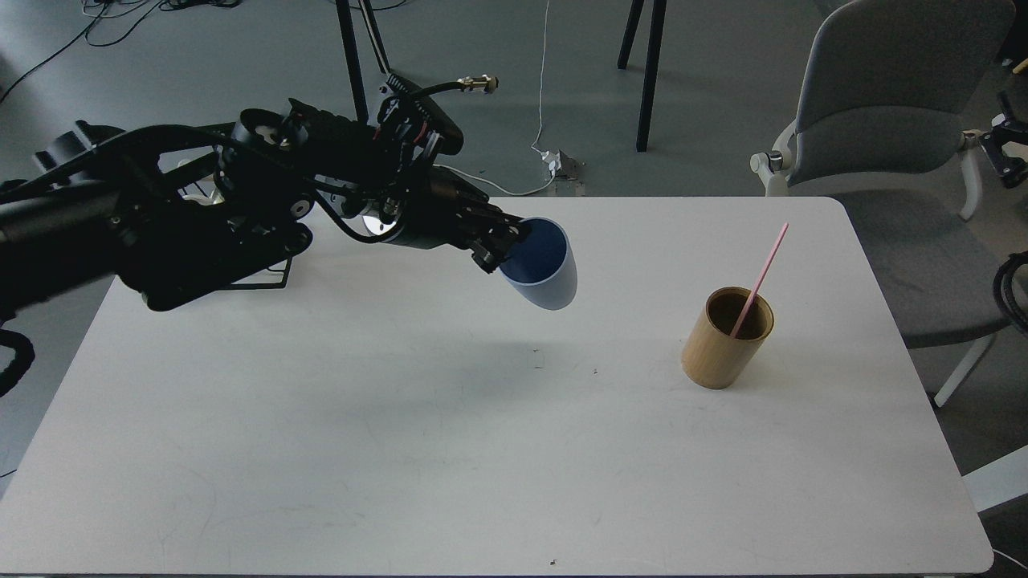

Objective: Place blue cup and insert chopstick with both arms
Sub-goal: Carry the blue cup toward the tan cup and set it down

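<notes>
My left gripper (504,243) is shut on the rim of the blue cup (544,273). It holds the cup tilted in the air above the middle of the white table (482,449), with the opening facing me. The pink chopstick (760,279) leans inside the tan cylindrical holder (725,339) on the right side of the table. The cup is left of the holder and apart from it. Only a small dark part of my right arm (1006,154) shows at the right edge, off the table; its fingers cannot be made out.
The black wire rack (269,281) at the table's back left is mostly hidden behind my left arm. A grey chair (883,104) stands beyond the right back corner. Table legs and cables are on the floor behind.
</notes>
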